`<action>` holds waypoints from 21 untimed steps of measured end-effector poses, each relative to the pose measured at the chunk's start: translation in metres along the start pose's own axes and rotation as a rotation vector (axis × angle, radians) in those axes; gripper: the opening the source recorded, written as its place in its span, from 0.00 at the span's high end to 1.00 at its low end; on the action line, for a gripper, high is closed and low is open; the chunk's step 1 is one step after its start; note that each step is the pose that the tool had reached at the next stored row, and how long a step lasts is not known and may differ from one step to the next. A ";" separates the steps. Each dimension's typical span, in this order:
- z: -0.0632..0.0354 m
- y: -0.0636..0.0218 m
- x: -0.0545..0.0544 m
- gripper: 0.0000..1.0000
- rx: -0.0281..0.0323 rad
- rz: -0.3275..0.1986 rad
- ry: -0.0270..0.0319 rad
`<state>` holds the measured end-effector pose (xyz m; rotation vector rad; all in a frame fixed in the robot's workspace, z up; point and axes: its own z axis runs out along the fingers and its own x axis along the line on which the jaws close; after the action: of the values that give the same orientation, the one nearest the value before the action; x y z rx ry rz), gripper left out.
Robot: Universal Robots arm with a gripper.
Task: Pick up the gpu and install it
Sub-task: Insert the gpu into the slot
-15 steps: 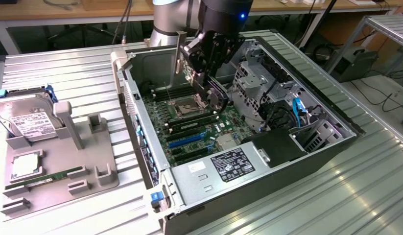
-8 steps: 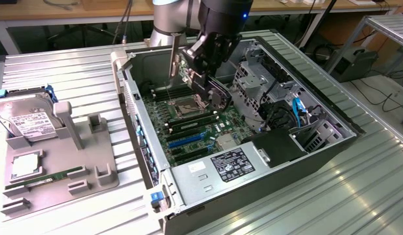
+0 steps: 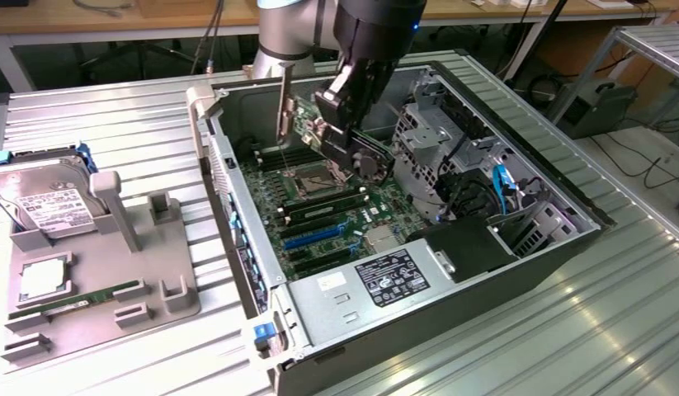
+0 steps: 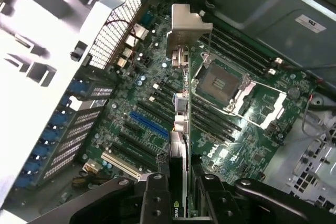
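The gpu (image 3: 308, 118) hangs on edge inside the open computer case (image 3: 234, 206), over the green motherboard (image 3: 317, 223). Its silver bracket (image 3: 285, 99) points up and toward the exterior view's left. My gripper (image 3: 341, 106) is shut on the card's body. In the wrist view the gpu (image 4: 181, 124) is seen edge-on, with its bracket (image 4: 186, 27) at the far end and my gripper (image 4: 181, 198) clamped on the near end. The card is above the board, between the CPU socket (image 4: 220, 80) and the blue slot (image 4: 149, 124), and is not seated in any slot.
A grey parts holder (image 3: 152, 272) at the exterior view's left carries a silver hard drive (image 3: 48, 202), a green RAM stick (image 3: 81, 299) and a CPU chip (image 3: 42, 280). Inside the case a drive cage (image 3: 427, 140) and a power supply (image 3: 394, 276) flank the board.
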<state>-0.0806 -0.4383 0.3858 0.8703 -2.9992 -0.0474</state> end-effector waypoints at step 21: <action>0.0083 -0.0003 0.000 0.74 0.0049 -0.492 0.0163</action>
<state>-0.0805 -0.4383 0.3775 1.5718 -2.6916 -0.0385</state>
